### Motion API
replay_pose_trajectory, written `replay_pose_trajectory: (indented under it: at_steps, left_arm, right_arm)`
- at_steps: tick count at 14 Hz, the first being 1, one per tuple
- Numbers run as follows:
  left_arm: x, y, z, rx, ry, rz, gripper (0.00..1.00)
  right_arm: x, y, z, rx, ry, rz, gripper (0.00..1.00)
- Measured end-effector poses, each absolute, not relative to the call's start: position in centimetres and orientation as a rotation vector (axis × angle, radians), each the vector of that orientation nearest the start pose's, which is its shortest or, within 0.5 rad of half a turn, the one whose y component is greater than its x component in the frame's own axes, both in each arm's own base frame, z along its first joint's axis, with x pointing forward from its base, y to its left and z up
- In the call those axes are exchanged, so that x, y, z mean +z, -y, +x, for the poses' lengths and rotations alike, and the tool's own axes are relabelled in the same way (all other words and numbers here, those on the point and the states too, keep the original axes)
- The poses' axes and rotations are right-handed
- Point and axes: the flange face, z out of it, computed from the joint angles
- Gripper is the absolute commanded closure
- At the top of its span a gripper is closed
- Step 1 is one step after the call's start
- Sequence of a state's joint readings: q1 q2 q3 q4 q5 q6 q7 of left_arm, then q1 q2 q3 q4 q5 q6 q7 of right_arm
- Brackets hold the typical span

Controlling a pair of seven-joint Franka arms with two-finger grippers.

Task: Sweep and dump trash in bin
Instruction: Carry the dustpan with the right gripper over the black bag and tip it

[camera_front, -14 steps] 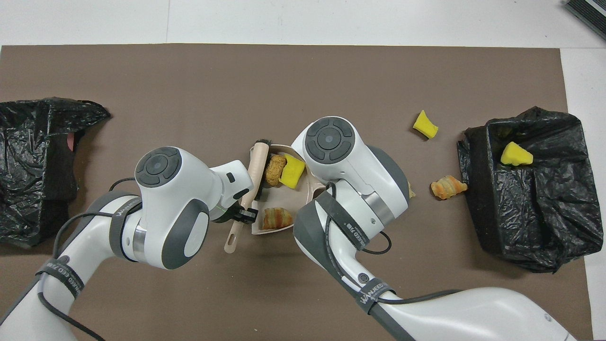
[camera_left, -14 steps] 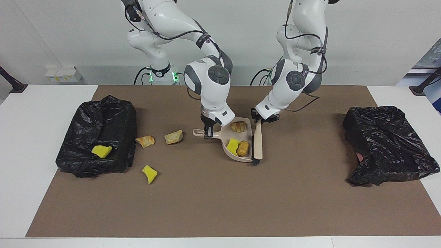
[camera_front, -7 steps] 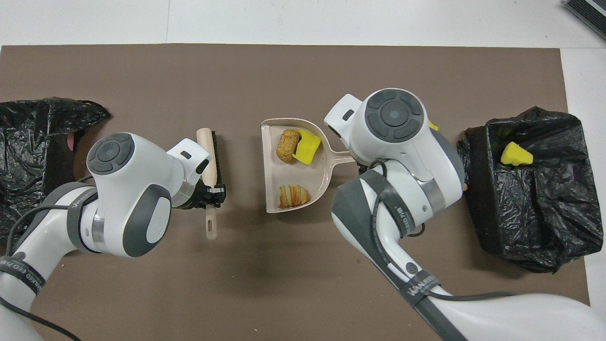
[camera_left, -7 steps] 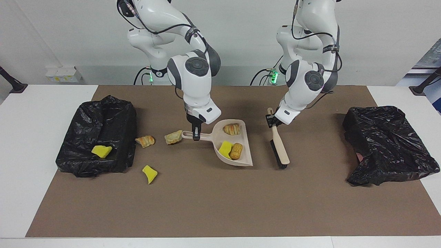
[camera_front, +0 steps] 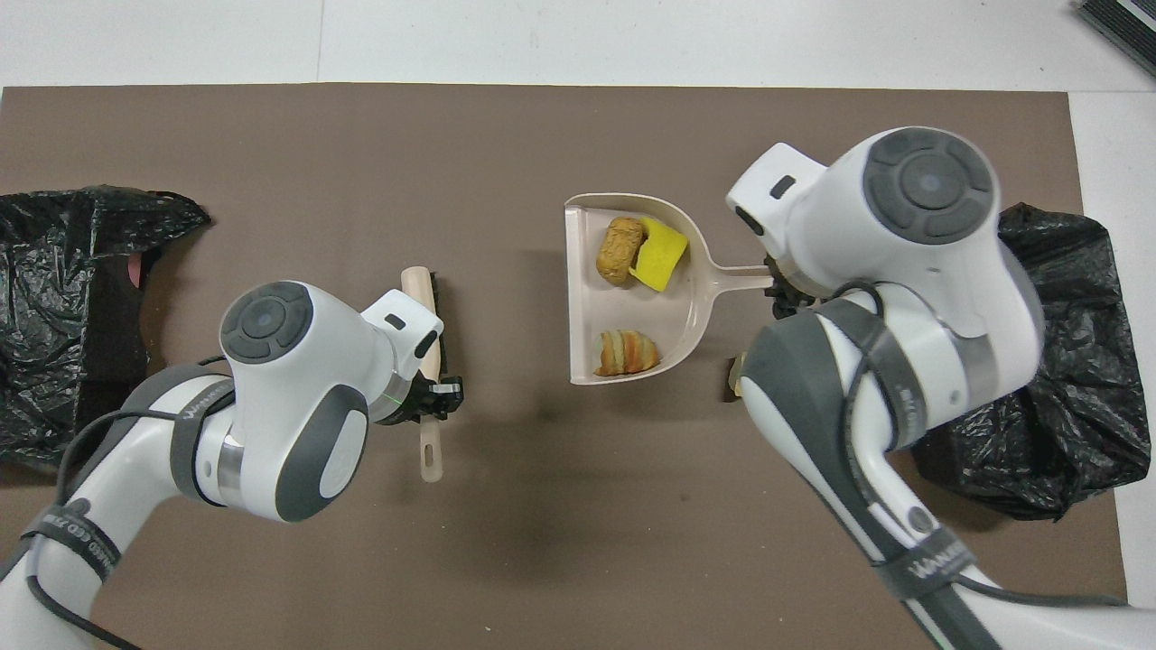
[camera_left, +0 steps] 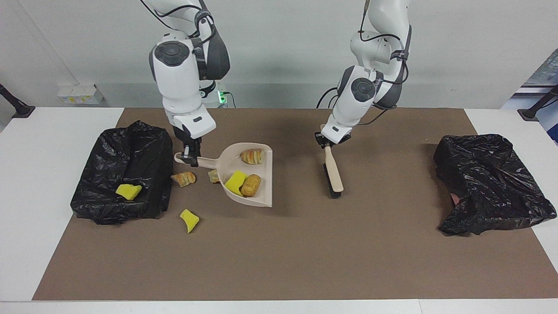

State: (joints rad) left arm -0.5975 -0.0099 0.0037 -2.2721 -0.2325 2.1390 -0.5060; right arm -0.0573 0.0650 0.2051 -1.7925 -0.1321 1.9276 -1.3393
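Three trash lumps [camera_left: 244,179] in lifted dustpan [camera_left: 261,192]

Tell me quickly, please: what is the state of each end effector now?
Left end effector: closed on the brush handle.
Right end effector: closed on the dustpan handle, carrying three pieces of trash.

Your right gripper [camera_left: 188,153] holds the beige plastic dustpan [camera_left: 261,192] by its handle, raised (three lumps inside), while the left gripper [camera_left: 327,144] grips the tan wooden brush [camera_left: 333,172].
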Motion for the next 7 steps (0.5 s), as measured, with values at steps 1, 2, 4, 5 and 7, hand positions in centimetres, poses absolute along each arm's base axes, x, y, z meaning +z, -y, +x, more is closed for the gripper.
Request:
replay_pose_trajectory:
  at_steps: [1,2,4,5,7]
  left_arm:
    - [35.2,30.1,39.2,0.333,0.057,-3.212,1.0]
    - [35.2,31.0,37.4,0.338,0.04,-3.203,1.0]
    - [35.3,32.6,34.0,0.335,0.032,-3.191,1.0]
    - [35.2,33.4,32.4,0.326,0.042,-3.189,1.0]
    - [34.4,34.5,30.2,0.287,0.074,-3.196,1.0]
  right_arm:
    - [52.0,-4.2,58.2,0.014,2.268,-2.363,1.0]
    - [52.6,-0.8,57.9,0.023,2.265,-2.364,1.0]
    - [53.5,6.2,56.9,0.032,2.26,-2.346,1.0]
    - [53.8,10.0,56.1,0.035,2.27,-2.332,1.0]
    - [54.2,17.3,54.2,0.049,2.273,-2.33,1.0]
